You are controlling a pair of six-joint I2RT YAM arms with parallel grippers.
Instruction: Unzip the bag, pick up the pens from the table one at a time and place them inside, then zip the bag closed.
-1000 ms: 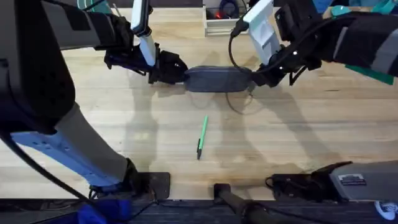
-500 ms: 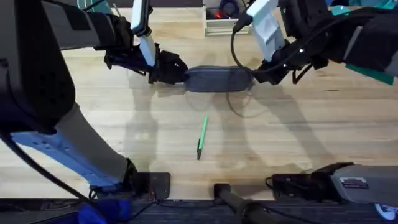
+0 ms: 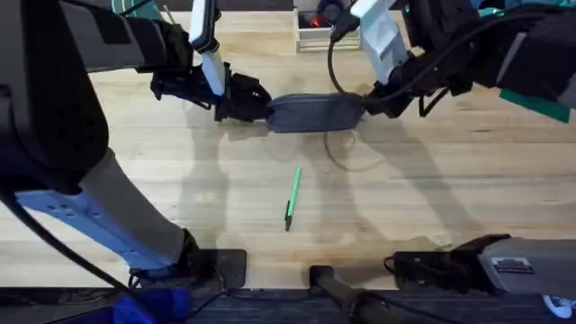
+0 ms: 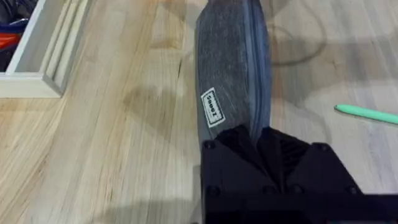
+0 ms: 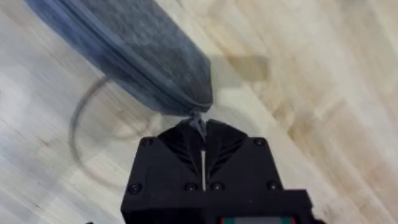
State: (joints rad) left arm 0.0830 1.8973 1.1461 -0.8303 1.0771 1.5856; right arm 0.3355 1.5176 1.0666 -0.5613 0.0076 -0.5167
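Observation:
The grey-blue bag lies lengthwise across the far middle of the table. My left gripper is shut on its left end; in the left wrist view the bag runs away from the black fingers clamped on it. My right gripper is shut on the small pull tab at the bag's other end, where the zipper looks closed. One green pen lies on the wood nearer the bases, also seen as a green pen beside the bag.
A white tray box stands at the table's far edge behind the bag, its frame near the left gripper. A faint curved cable shadow shows on the wood. Open tabletop surrounds the pen.
The right gripper has shifted slightly toward the far side and up with the bag's right end. The left gripper and the pen have stayed put.

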